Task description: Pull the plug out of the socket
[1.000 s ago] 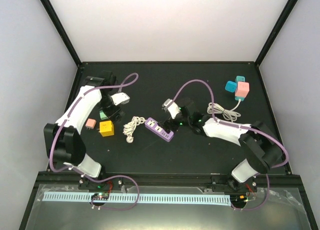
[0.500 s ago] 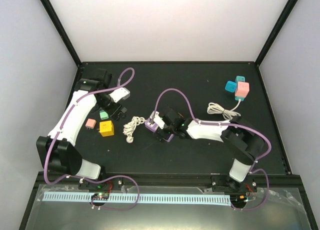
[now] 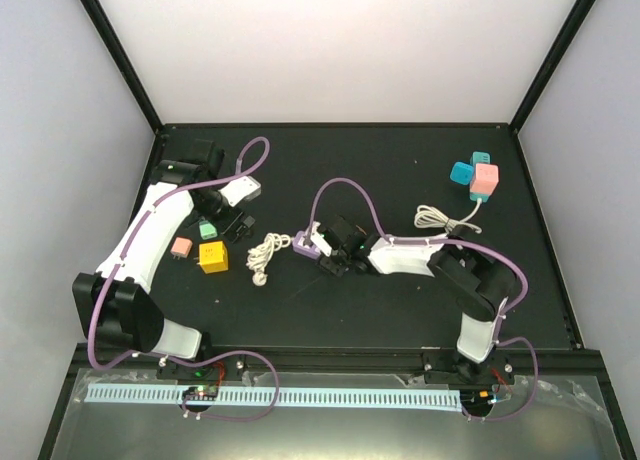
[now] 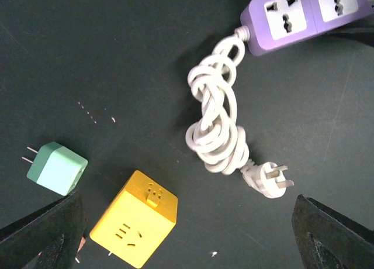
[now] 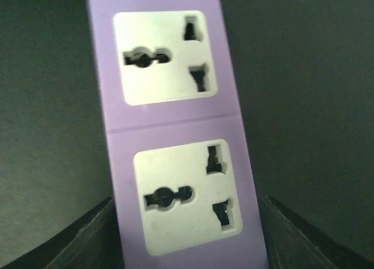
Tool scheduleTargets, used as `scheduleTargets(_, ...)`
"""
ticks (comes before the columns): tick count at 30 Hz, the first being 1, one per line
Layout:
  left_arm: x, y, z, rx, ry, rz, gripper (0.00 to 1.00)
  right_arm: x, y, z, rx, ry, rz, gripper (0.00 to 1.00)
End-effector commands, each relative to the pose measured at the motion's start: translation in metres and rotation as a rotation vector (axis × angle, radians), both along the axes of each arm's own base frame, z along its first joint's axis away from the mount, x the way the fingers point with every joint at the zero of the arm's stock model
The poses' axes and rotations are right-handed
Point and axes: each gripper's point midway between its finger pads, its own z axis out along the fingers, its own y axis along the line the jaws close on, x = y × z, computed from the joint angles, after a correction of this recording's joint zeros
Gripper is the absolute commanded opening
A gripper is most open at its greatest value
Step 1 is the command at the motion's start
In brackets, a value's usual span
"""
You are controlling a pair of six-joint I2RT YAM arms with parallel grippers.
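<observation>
Purple socket strip [image 3: 301, 245] flat mid-table, outlets up, empty; coiled white cord [image 3: 268, 248], loose plug [image 3: 260, 276] toward eight o'clock.

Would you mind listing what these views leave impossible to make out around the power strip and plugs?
Top view: the right gripper covers most of the purple power strip.
Right wrist view: the bottom edge cuts off the strip's near end; whether the fingers press it is unclear.
Left wrist view: the strip runs off the top right edge.
Top view: teal and pink cubes too small to show how they join.
</observation>
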Motion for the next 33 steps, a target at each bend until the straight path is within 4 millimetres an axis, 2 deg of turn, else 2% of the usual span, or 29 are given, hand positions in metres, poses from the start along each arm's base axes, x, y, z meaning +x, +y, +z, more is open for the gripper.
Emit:
scheduleTargets(1,0.004,-0.003,0.006,-0.025,-0.034,-0.001,0.99,0.017,-0.020,0.013,0.023,0.012,-0.037,0.57)
scheduleTargets(3,0.003,-0.002,0.006,-0.018,-0.034,-0.002,0.99,0.015,-0.021,0.027,0.101,0.063,-0.005,0.48)
scheduleTargets(5,0.003,-0.001,0.006,-0.014,-0.036,-0.004,0.99,0.018,-0.022,0.042,0.126,0.082,0.026,0.46)
scheduleTargets(9,0.003,-0.002,0.005,-0.018,-0.038,-0.007,0.99,0.022,-0.042,0.043,-0.043,0.034,0.122,0.45)
scheduleTargets(14,0.005,-0.003,0.004,-0.025,-0.041,-0.009,0.99,0.011,-0.089,0.021,-0.180,0.086,0.155,0.46)
scheduleTargets(19,0.004,-0.004,0.003,-0.029,-0.043,-0.013,0.99,0.013,-0.146,0.014,-0.215,0.124,0.093,0.46)
scheduleTargets(24,0.005,-0.004,0.006,-0.029,-0.061,-0.017,0.99,-0.010,-0.193,0.010,-0.291,0.116,0.137,0.50)
scheduleTargets(29,0.005,-0.006,0.008,-0.043,-0.066,-0.021,0.99,-0.029,-0.235,0.001,-0.335,0.161,0.125,0.60)
scheduleTargets(33,0.006,-0.006,0.008,-0.041,-0.071,-0.023,0.99,-0.036,-0.253,0.007,-0.320,0.181,0.095,0.69)
